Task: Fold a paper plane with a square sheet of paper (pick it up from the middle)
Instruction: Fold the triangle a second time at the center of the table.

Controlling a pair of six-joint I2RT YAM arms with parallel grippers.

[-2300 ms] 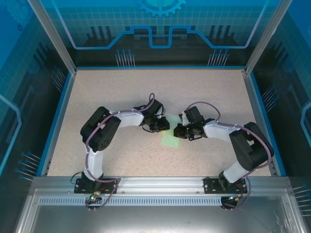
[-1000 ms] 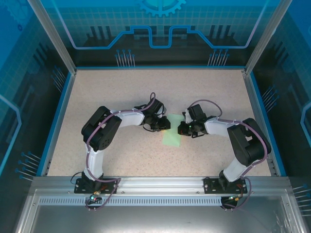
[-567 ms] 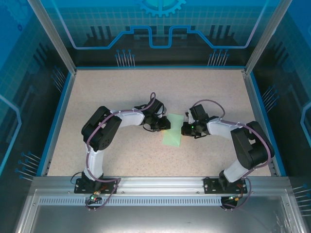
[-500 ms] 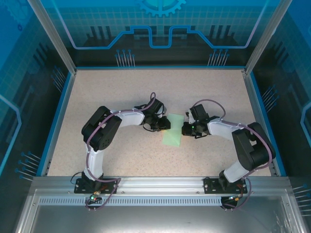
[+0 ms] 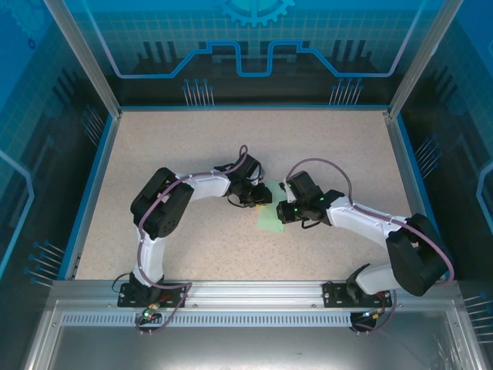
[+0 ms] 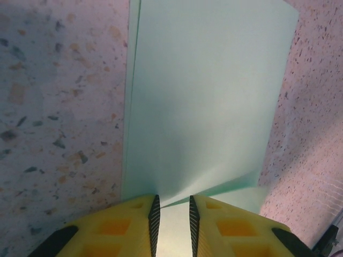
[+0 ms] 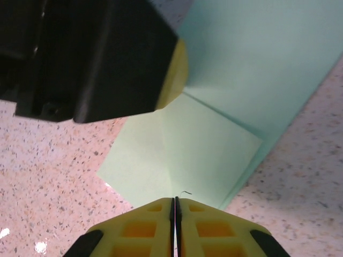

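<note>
The left claw (image 6: 171,213) has its jaws a narrow slit apart. Its tips sit partway along the square sheet of paper (image 6: 203,96), which lies folded double on the tabletop (image 6: 59,107) and stretches straight ahead of the claw. Whether the tips actually press the paper is hard to tell. The right claw (image 7: 174,208) has its jaws closed to a hairline and empty. The sheet lies just ahead of its tips, and the left claw meets the paper ahead and to the left.

Left gripper (image 6: 171,209) and right gripper (image 7: 175,206) seemingly crowd the paper (image 5: 269,222); table (image 5: 192,146) beyond lies free.
</note>
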